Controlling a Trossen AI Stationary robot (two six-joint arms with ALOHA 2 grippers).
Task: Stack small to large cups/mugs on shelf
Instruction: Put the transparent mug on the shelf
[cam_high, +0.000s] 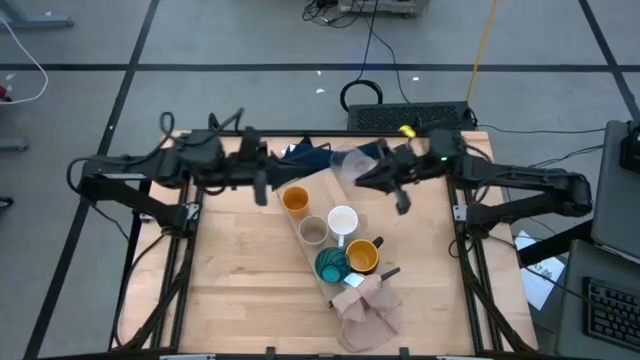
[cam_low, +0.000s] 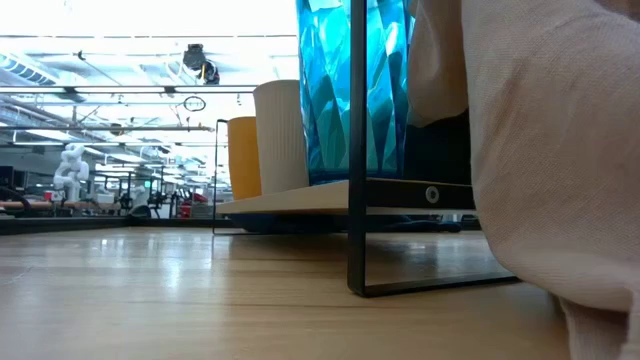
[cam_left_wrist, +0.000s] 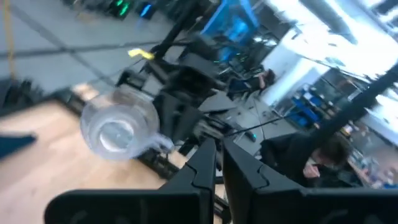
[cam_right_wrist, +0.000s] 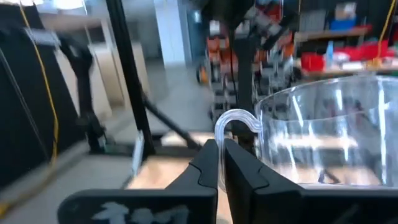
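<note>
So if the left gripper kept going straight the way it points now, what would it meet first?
Probably the clear glass mug, held by its handle in the shut right gripper. It sits slightly off the shut left gripper line, and depth is unclear.

We look straight down on the table (cam_high: 250, 290); low, level and close, we share the shelf (cam_low: 300, 200).
</note>
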